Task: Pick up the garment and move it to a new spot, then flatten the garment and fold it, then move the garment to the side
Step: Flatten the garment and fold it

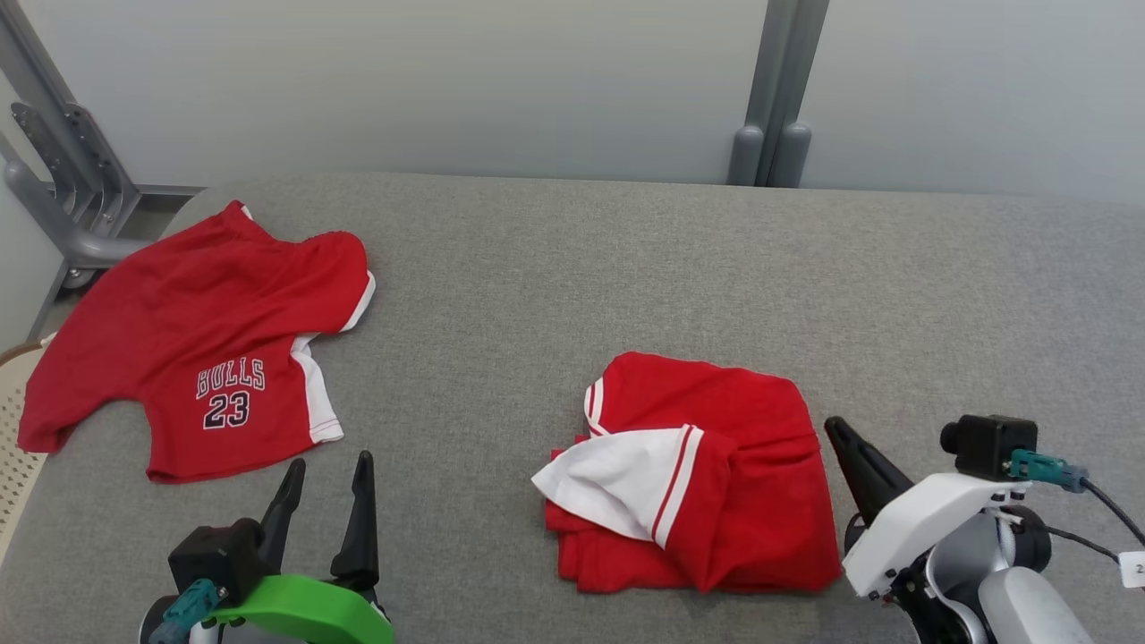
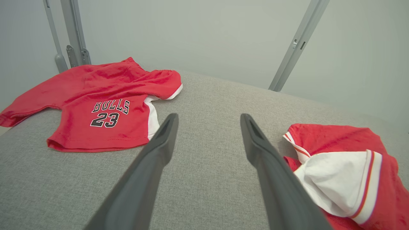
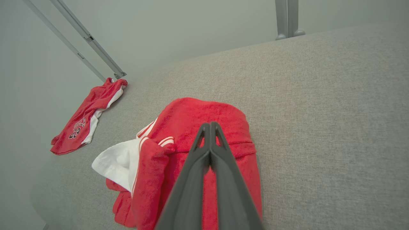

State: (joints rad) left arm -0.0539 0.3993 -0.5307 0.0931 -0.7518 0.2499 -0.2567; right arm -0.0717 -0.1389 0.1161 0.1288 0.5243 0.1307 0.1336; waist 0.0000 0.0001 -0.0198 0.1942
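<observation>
done: red garment [image 1: 716,465] roughly folded on worktop [image 1: 537,268] | todo: shift aside, likely | right pincer [image 3: 210,125] closed, empty, over garment | left pincer [image 1: 331,461] open, idle

Two red garments are on one grey counter [image 1: 626,259]: one spread jersey [image 1: 206,349] printed BULLS 23 and one folded jersey [image 1: 716,465] with a white panel. There are two hands, the left hand [image 1: 330,459] and the right hand [image 1: 838,429], each with two dark fingers. Two grey posts [image 1: 769,107] stand behind.
</observation>
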